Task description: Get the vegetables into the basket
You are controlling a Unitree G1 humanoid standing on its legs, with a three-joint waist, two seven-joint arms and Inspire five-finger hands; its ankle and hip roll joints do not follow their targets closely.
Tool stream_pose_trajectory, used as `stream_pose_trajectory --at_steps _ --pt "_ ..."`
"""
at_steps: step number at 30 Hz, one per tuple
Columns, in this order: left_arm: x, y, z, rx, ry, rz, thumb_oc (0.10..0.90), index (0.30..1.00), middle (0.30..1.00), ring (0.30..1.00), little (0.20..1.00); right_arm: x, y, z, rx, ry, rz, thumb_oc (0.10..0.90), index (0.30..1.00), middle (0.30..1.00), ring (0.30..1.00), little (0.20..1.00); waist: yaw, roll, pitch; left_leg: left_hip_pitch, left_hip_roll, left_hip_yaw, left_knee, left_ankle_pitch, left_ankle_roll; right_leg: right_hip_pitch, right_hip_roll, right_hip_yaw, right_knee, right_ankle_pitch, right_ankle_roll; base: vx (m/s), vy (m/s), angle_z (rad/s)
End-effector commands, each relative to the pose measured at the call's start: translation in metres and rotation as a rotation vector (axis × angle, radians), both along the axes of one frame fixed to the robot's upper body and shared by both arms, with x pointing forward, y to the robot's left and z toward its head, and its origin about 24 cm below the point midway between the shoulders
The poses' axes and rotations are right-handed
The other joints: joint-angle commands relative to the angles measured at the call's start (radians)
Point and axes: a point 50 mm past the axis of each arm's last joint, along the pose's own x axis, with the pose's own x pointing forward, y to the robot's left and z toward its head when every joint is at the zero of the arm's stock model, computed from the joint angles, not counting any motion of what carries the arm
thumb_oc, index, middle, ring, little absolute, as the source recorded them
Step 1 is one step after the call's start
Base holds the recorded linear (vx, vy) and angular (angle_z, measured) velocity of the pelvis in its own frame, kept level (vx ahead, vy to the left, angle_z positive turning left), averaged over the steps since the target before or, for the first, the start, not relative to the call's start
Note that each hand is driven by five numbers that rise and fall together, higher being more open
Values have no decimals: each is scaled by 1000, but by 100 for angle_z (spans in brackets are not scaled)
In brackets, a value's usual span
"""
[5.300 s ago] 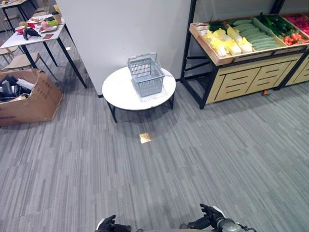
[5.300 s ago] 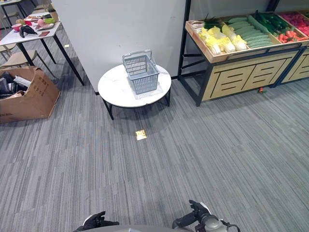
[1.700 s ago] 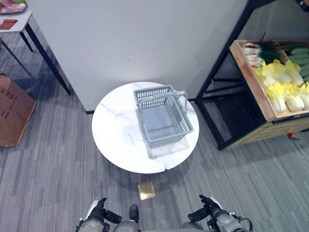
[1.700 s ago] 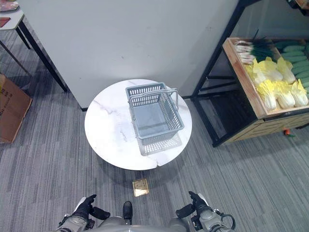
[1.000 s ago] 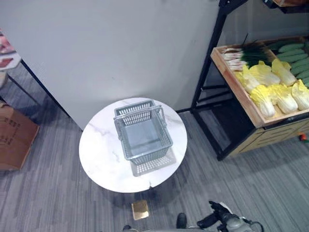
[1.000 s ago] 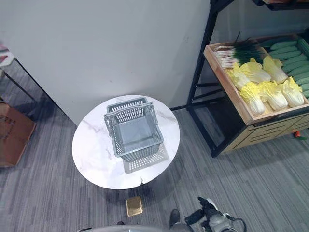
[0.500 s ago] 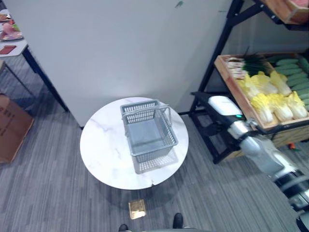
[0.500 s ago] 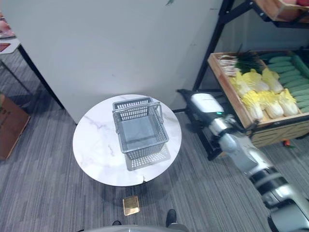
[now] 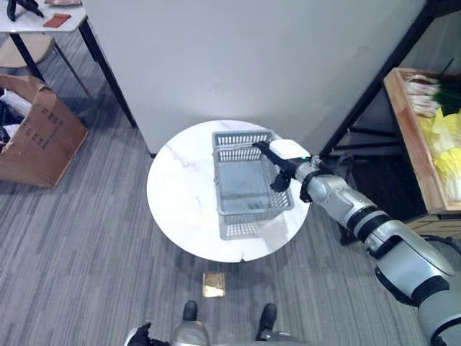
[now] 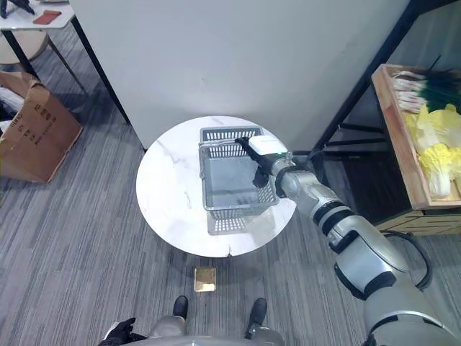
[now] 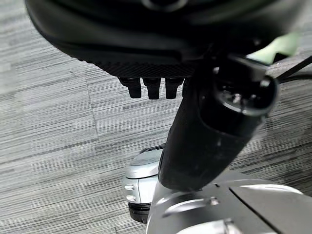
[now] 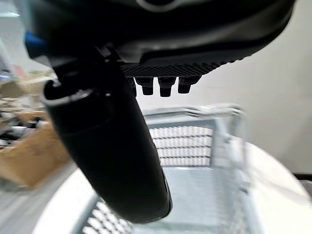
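Round white table (image 9: 180, 209) set on grey floor (image 9: 86, 238). Grey basket (image 9: 245, 187) placed at tabletop's right rear part. Brass plate (image 9: 213, 284) seen on floor before table.

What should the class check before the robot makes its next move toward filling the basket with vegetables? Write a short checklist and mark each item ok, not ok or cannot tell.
1. Basket stands upright on the round table: ok.
2. Basket is empty, with room for vegetables: ok.
3. Right hand has reached the basket, over its right rim by the handle: ok.
4. Right hand has hold of the handle: not ok; its fingers are spread and nothing is gripped.
5. A vegetable is in a hand: not ok; the yellow cabbages lie on the shelf at the right.
6. Left hand is out of the way, low by the robot's body: ok.
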Motion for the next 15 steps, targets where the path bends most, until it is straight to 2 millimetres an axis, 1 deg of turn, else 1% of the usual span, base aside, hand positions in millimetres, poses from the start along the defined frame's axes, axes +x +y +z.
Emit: stream_pose_trajectory --at_steps 1,2,3,4,5,8,9,11,15 --pt "11 -10 -1 -3 -6 -56 900 1000 1000 1000 1000 22 18 83 47 -300 24 900 1000 1000 1000 1000 13 -25 17 -38 -2 -51 -27 25 6 56 -70 12 0 -5 92 -35 -7 2" --pt "14 -9 0 2 -15 -60 900 1000 1000 1000 1000 25 17 86 44 -309 6 900 1000 1000 1000 1000 17 -24 23 -47 -2 -55 -27 29 5 50 -71 10 0 -4 92 -57 -3 3" --pt "18 -9 1 7 -26 -69 900 1000 1000 1000 1000 28 14 94 31 -328 -11 900 1000 1000 1000 1000 21 -22 29 -58 -3 -61 -27 34 4 41 -72 9 0 -1 92 -74 12 10" --pt "23 -10 2 13 -40 -87 900 1000 1000 1000 1000 30 12 103 54 -358 -35 900 1000 1000 1000 1000 25 -17 36 -73 -7 -66 -27 40 4 30 -73 5 0 2 93 -48 16 10" --pt "23 -10 2 14 -40 -87 900 1000 1000 1000 1000 30 12 103 54 -358 -35 900 1000 1000 1000 1000 25 -17 36 -74 -7 -66 -27 41 4 29 -74 5 0 3 93 -37 17 9" --pt "32 -11 4 25 -70 -94 900 1000 1000 1000 1000 31 13 122 99 -431 -48 900 1000 1000 1000 1000 30 -13 47 -97 -11 -75 -27 49 4 11 -75 2 0 7 94 -13 10 8" --pt "32 -11 4 25 -70 -94 900 1000 1000 1000 1000 31 13 122 98 -431 -48 900 1000 1000 1000 1000 29 -13 47 -98 -12 -75 -27 49 4 10 -75 2 0 7 94 2 11 10" --pt "35 -11 5 29 -80 -91 900 1000 1000 1000 1000 31 13 128 118 -450 -50 900 1000 1000 1000 1000 29 -12 50 -103 -13 -77 -27 50 5 7 -77 -1 0 7 94 0 11 4" --pt "40 -11 6 36 -95 -101 900 1000 1000 1000 1000 31 10 139 99 -492 -57 900 1000 1000 1000 1000 31 -13 56 -114 -16 -83 -27 51 6 2 -80 -5 0 6 96 7 8 5"
